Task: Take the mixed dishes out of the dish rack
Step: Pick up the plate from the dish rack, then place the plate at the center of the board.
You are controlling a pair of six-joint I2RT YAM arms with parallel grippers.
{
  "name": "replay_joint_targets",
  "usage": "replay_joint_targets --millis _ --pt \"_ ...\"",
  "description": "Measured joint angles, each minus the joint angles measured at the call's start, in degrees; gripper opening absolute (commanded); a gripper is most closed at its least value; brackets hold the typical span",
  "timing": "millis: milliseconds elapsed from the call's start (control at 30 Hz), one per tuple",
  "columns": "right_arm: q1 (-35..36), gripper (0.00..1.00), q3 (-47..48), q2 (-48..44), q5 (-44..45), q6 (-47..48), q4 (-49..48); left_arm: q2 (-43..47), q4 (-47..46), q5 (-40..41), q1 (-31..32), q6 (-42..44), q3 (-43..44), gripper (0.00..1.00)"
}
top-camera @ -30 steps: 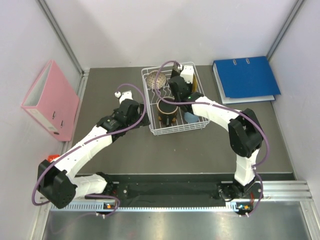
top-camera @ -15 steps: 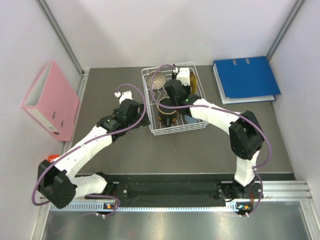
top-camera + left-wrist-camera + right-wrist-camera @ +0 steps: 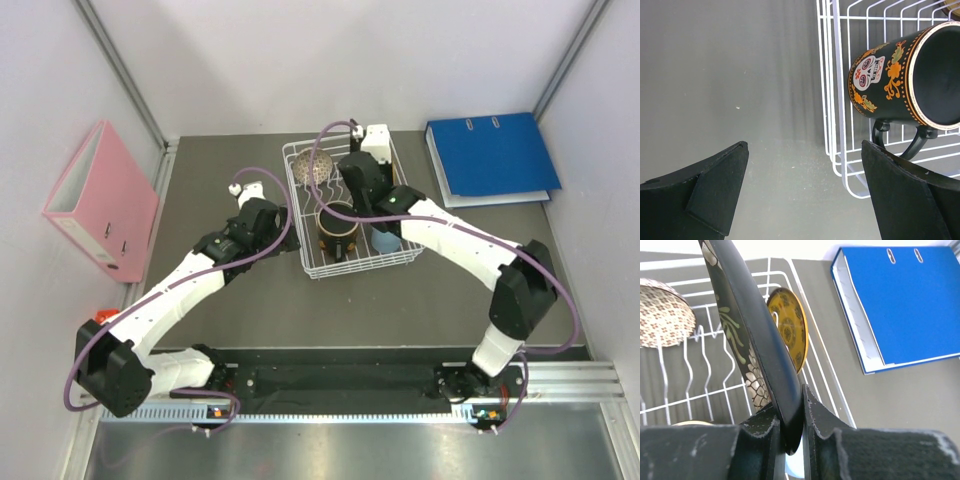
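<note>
Status: right gripper (image 3: 790,412) is pinching the dark plate (image 3: 747,325) at its rim, one finger pressing on each face. The plate is standing on edge and leaning left as it runs away from the fingers. The amber plate (image 3: 788,330) is sitting just past it to the right, upright against the side wires of the rack (image 3: 815,365). The bowl (image 3: 662,315) is leaning among the prongs, far left of this gripper. The blue binder (image 3: 900,305) is lying outside the rack, well off to the right. In the top view the cup (image 3: 385,240) is sitting in the rack behind this gripper, under its forearm.

The left gripper (image 3: 804,150) is hanging with its fingers spread wide, holding nothing, over the table (image 3: 740,75) just outside the rack wall. The mug (image 3: 905,75) is standing inside the rack, ahead and to the right, with its handle pointing toward the right finger. Can't tell whether they're touching. The pink binder (image 3: 100,200) is standing well left of this gripper.
</note>
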State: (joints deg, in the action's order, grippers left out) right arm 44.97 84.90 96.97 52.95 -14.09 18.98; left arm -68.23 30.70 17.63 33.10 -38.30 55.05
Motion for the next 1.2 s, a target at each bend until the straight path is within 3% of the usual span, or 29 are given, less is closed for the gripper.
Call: replay_joint_targets --millis 333,567,767,1033,1200 --pt "1.33 0.0 -0.85 -6.19 -3.54 0.61 -0.44 0.0 -0.31 0.96 0.0 -0.28 0.15 0.99" --pt "-6.58 0.0 -5.35 -18.03 -25.46 -7.43 1.14 1.18 -4.48 1.42 -0.31 0.09 1.14 0.99" --pt "-15.78 0.0 -13.9 -25.59 -43.65 -15.02 -0.57 5.16 -12.0 -4.87 -3.82 0.24 1.86 0.99" --pt "-15.78 0.0 -20.65 -26.05 -61.86 -23.12 -4.13 7.72 -23.52 -17.16 -4.83 -0.83 2.45 0.99" --pt "-15.91 0.0 -24.57 -26.08 -66.84 -27.76 -10.21 8.02 -29.51 -22.84 -4.81 -1.42 0.55 0.99"
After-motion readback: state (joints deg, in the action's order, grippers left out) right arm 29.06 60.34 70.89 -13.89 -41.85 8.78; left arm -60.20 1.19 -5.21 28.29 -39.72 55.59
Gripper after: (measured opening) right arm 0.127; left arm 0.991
